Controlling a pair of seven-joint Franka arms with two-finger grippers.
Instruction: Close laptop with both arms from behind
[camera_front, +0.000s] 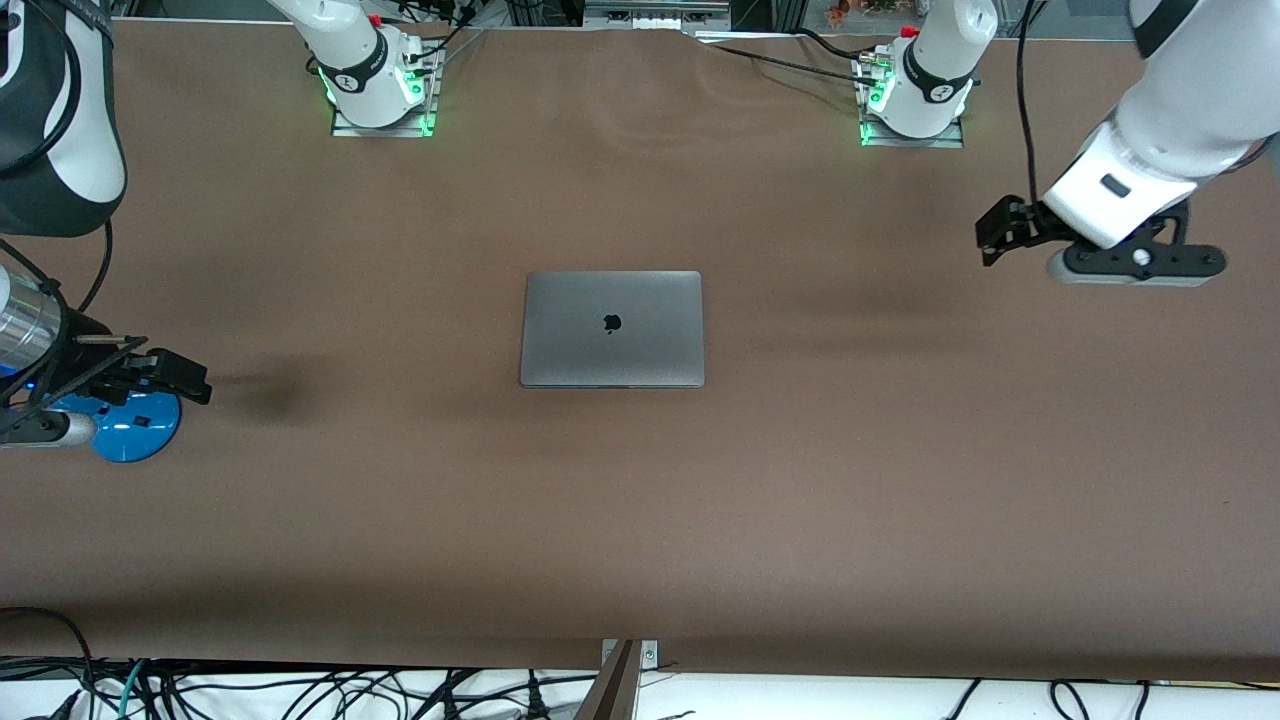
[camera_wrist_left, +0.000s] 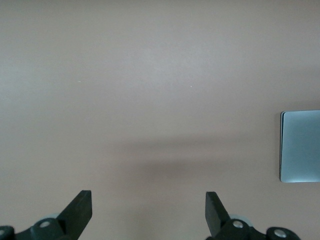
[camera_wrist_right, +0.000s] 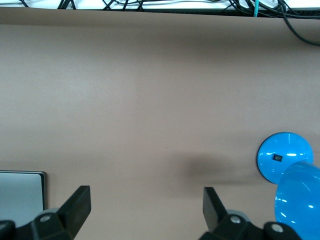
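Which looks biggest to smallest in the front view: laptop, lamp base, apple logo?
1. Laptop, closed flat mid-table.
2. Lamp base, a blue disc partly hidden by the right gripper.
3. Apple logo, a small dark mark on the lid.

Grey laptop (camera_front: 611, 328), lid shut, flat mid-table

One closed laptop (camera_front: 611, 328), one blue lamp (camera_front: 128, 425), two white arms (camera_front: 1150, 130), two open grippers (camera_front: 1000, 228), one brown worktop (camera_front: 640, 520).
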